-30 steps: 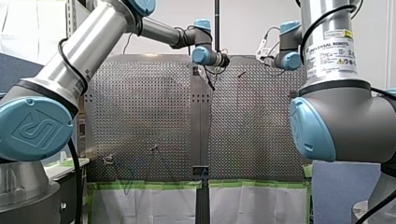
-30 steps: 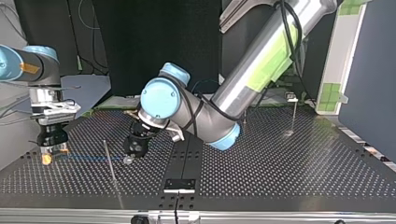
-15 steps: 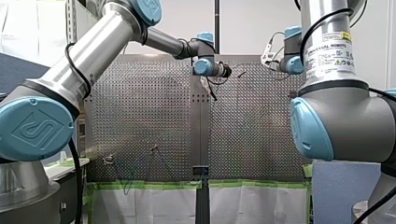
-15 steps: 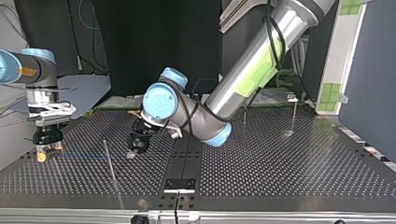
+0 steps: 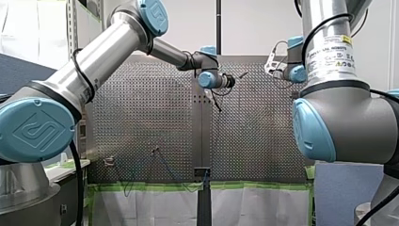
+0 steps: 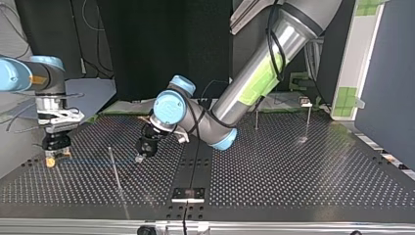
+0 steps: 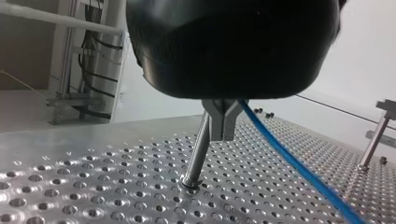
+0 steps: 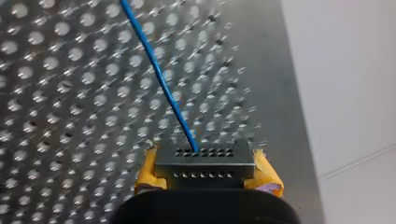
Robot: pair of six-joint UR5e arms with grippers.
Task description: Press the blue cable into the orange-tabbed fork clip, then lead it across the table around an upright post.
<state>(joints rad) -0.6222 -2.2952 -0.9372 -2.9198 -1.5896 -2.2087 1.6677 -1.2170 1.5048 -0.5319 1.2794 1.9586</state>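
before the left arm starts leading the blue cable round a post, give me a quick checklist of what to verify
1. Left tool shut on the blue cable: ok.
2. Right tool shut on the cable's other end: ok.
3. Cable runs straight between the tools, no loop: ok.
4. Gap between left tool and the upright post just ahead of it: small.
5. Cable seated in the fork clip: cannot tell, no clip made out.
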